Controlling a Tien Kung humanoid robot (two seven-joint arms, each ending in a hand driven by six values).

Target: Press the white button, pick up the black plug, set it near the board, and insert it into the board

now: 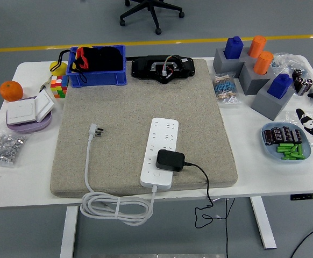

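A white power strip (162, 149) lies on the beige mat (119, 107) near the table's front. Its white button (156, 173) is at the near end. The black plug (170, 160) sits on the strip's near right side, and its black cable (206, 185) runs off the table's front edge. The strip's own white plug (96, 130) lies loose on the mat to the left. My right hand (312, 110) shows only as two spread fingers at the right edge, far from the strip and holding nothing. My left arm is out of view.
At the back are a blue bin (97, 67) and a black device (163, 67). Grey blocks with blue and orange cylinders (253, 70) and a blue dish of batteries (285, 142) stand right. An orange (11, 90), a cube (59, 86) and a wall switch (27, 110) are left.
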